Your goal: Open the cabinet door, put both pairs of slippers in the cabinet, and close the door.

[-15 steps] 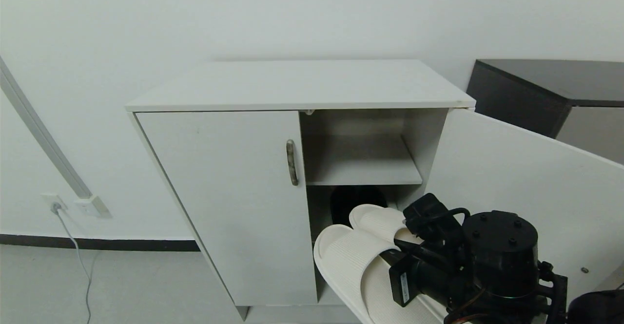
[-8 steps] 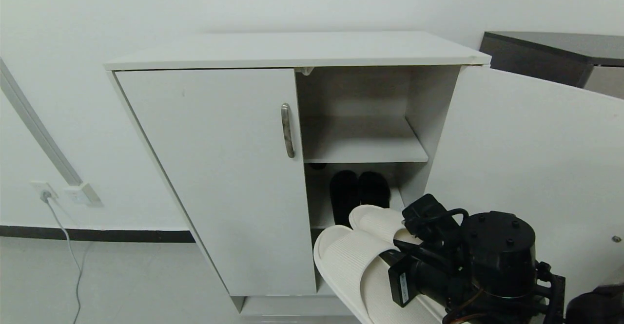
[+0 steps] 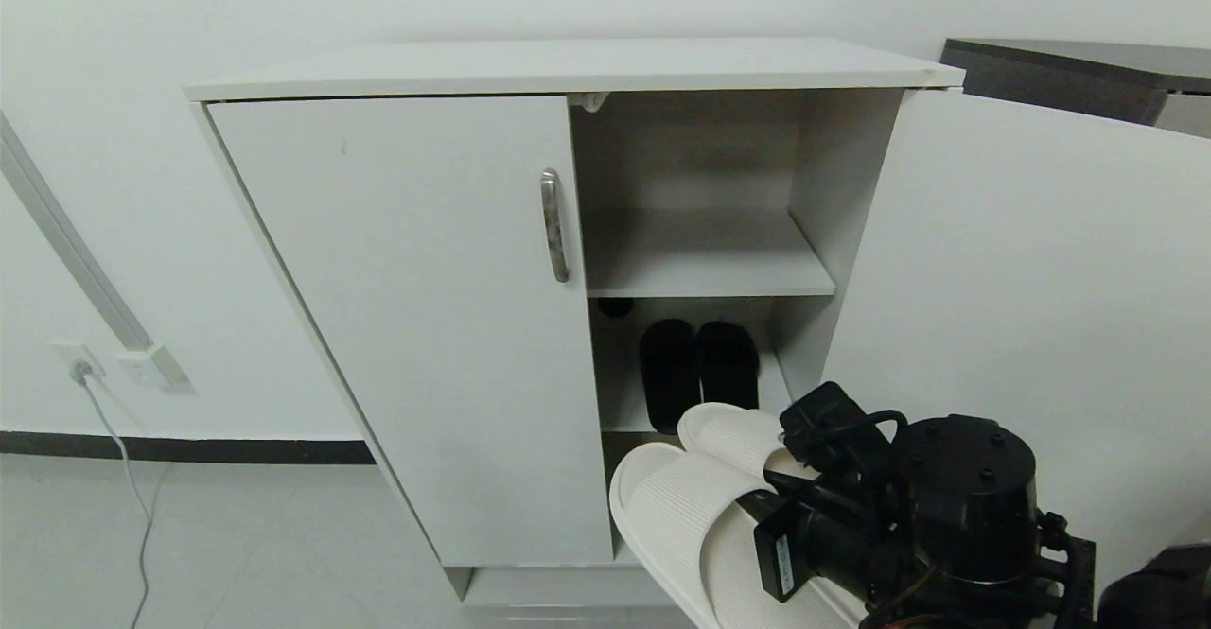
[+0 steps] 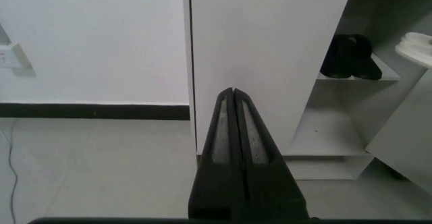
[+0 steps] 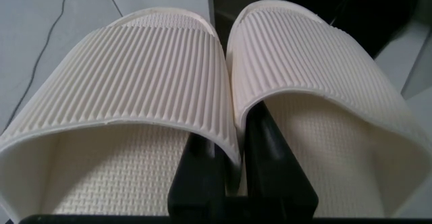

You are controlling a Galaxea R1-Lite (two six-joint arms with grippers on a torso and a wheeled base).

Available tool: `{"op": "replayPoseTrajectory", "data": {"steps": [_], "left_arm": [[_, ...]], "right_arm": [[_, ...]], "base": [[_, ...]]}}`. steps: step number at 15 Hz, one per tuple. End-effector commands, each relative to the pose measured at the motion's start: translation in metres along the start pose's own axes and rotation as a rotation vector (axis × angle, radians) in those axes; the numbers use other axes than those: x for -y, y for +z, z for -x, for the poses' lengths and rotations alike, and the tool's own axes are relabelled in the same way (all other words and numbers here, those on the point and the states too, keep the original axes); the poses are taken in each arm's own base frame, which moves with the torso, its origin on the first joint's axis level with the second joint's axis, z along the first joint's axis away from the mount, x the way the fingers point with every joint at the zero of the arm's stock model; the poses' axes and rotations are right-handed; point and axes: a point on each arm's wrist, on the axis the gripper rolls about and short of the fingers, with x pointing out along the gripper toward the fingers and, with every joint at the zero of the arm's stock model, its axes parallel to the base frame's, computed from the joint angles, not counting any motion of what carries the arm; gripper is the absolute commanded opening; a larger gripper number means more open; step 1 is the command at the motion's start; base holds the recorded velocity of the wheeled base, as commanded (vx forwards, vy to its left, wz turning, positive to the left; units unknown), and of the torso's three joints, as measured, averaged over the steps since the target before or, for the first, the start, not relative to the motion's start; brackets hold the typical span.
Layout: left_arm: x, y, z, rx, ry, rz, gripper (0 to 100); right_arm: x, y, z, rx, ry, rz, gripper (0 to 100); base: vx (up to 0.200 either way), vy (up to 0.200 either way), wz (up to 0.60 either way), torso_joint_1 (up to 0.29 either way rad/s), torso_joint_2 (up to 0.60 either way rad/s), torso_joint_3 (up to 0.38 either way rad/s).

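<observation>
Two pairs of slippers are present. The black slippers (image 3: pixel 698 369) lie side by side on the lower shelf (image 3: pixel 620 397) inside the cabinet (image 3: pixel 568 66), toes toward its back wall, beneath the upper shelf (image 3: pixel 700 270). The white slippers (image 3: pixel 691 497) are outside the cabinet, just in front of its open right half and at the level of the lower shelf, toes pointing toward the opening.

The right gripper (image 5: pixel 236 177) pinches the two adjoining inner edges of the white slippers between its fingers, one slipper on each side.

The left gripper (image 4: pixel 233 126) is pressed together with nothing in it. It sits low in front of the cabinet, facing the left door (image 3: pixel 407 326).

The cabinet's left door is closed, its handle (image 3: pixel 554 225) upright at the centre edge. The right door (image 3: pixel 1022 279) is swung wide open.
</observation>
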Motion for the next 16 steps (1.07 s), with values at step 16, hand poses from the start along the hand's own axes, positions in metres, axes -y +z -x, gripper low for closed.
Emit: {"op": "replayPoseTrajectory", "data": {"steps": [16], "left_arm": [[0.0,0.0,0.0,0.001,0.001,0.0,0]], "right_arm": [[-0.038,0.01,-0.047,-0.004,-0.425,-0.028,0]], "base": [[0.0,0.0,0.0,0.0,0.0,0.0]]}}
